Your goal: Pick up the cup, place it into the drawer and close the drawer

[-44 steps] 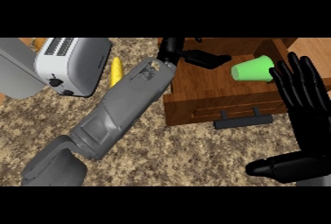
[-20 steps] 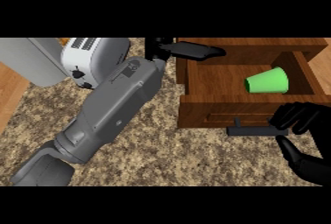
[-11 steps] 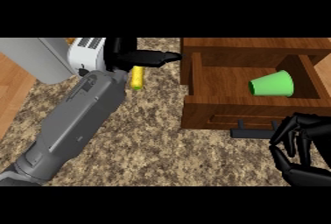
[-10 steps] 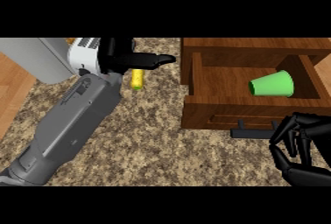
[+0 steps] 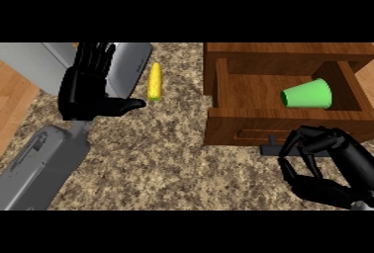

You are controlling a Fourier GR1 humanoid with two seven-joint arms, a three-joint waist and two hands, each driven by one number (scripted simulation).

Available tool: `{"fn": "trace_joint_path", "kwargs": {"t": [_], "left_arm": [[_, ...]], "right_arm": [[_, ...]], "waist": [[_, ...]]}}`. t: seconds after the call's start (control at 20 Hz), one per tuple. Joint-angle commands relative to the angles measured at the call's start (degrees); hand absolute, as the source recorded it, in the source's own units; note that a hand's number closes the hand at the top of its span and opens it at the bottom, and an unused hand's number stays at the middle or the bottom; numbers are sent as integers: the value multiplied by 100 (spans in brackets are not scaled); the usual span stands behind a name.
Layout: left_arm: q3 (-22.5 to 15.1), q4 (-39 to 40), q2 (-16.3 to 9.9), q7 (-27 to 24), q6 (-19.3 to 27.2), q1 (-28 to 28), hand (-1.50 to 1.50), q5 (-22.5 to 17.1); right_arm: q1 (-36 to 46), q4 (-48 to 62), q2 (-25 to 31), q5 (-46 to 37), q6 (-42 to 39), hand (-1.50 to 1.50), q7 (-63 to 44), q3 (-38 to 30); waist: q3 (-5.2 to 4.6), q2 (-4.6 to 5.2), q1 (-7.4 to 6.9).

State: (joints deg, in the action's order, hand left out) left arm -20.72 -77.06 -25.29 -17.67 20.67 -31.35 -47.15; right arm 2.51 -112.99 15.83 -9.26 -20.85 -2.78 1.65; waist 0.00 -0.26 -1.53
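Observation:
The green cup (image 5: pixel 306 94) lies on its side inside the open wooden drawer (image 5: pixel 241 89), towards its right end. My right hand (image 5: pixel 325 165) is just in front of the drawer's front panel, fingers curled, with its fingertips beside the small black handle (image 5: pixel 269 146); nothing shows inside its curl. My left hand (image 5: pixel 89 94) is far to the left, over the toaster's edge. It is open, fingers straight and pointing away, thumb out to the right, holding nothing.
A silver toaster (image 5: pixel 40 62) stands at the back left, partly under my left hand. A yellow corn cob (image 5: pixel 154 81) lies on the speckled counter (image 5: pixel 168 163) between toaster and drawer. The counter's left edge (image 5: pixel 29 111) runs diagonally.
My left arm has swung left, away from the drawer, and its hand now points up over the toaster. My right hand stays curled at the drawer front. The cup has not moved.

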Motion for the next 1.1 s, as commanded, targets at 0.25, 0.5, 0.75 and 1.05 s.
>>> {"fn": "trace_joint_path", "kwargs": {"t": [0.25,0.5,0.75,1.05], "left_arm": [[292,-723,-425,-275,-624,1279,-150,-48],[783,-283,-544,-631,-1471,1879,-150,-80],[1048,-1207,-753,-173,-1449,2320,-150,-154],[1400,-861,-593,-168,-1805,2280,-150,-6]], "right_arm": [[682,1341,266,-2472,575,150,758,1013],[968,2471,104,-2942,1038,150,1389,1043],[1198,3520,-314,-3641,1545,-150,1317,1345],[2274,5429,-315,-3731,1639,-150,1980,863]], "waist": [[1,32,-29],[0,45,73],[3,25,58],[3,42,79]]}}
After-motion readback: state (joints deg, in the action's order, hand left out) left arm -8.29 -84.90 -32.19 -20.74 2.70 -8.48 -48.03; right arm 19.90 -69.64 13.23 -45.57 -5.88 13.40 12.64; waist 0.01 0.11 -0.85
